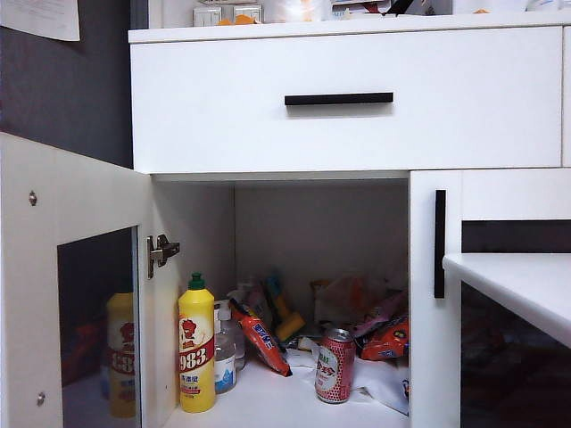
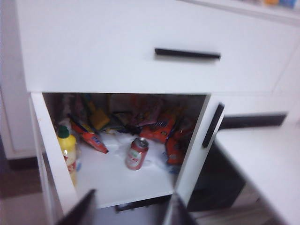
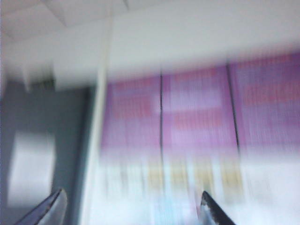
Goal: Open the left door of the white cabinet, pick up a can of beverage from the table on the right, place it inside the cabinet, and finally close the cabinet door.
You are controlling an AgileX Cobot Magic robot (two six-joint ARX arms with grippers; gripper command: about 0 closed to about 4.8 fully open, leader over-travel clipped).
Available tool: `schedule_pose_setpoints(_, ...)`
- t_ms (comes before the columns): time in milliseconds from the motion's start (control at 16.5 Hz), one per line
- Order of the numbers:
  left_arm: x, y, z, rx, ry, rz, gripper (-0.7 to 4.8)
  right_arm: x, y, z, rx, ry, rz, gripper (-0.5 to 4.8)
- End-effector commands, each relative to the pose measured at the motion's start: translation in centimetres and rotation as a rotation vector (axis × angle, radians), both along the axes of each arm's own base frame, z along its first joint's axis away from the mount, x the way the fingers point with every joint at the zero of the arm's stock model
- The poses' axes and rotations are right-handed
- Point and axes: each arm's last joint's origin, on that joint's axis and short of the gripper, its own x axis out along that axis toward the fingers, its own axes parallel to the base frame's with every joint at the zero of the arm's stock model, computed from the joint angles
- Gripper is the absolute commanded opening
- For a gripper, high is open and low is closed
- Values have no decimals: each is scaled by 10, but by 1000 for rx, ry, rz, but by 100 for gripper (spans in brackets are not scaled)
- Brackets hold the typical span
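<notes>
Now: white cabinet (image 1: 348, 107) holds can of beverage (image 1: 335, 365) | left fingers (image 2: 84, 211) apart | right fingers (image 3: 51, 208) apart

My right wrist view is smeared with motion blur: I can make out only purple panels (image 3: 197, 112) and the right gripper (image 3: 133, 206), its fingertips cut off at the frame edge, set wide apart. The left gripper (image 2: 129, 211) is likewise cropped, and blurred; I see nothing between its fingers. In the exterior view neither arm shows, the left door (image 1: 71, 285) and table (image 1: 526, 285) run off the edges, and the packets (image 1: 388, 339) behind the can (image 1: 335, 366) are too jumbled to identify.
</notes>
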Motion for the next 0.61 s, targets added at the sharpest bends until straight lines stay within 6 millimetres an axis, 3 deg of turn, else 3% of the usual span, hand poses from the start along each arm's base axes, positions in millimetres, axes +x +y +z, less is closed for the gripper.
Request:
schedule_pose_setpoints(61, 0, 0, 3, 40, -23, -7, 193, 37, 23, -64, -142, 244, -1, 368)
schedule_pose_setpoints(121, 0, 0, 1, 51, -14, -9, 193, 49, 31, -88, -186, 316, 0, 368)
schedule_pose_setpoints(182, 0, 0, -2, 79, 7, -12, 193, 66, 42, -127, -298, 490, 2, 368)
schedule_pose_setpoints(242, -1, 1, -3, 104, 26, -13, 194, 73, 47, -153, -422, 681, 3, 368)
schedule_pose_setpoints(363, -3, 4, -1, 179, 31, -12, 240, 79, 52, -185, -603, 961, 6, 368)
schedule_pose_setpoints(424, -4, 10, 1, 278, 31, 90, 328, 84, 58, -210, -755, 1176, 19, 368)
schedule_pose_setpoints(606, -5, 17, 9, 297, 24, 240, 341, 79, 73, -238, -1009, 1389, 98, 368)
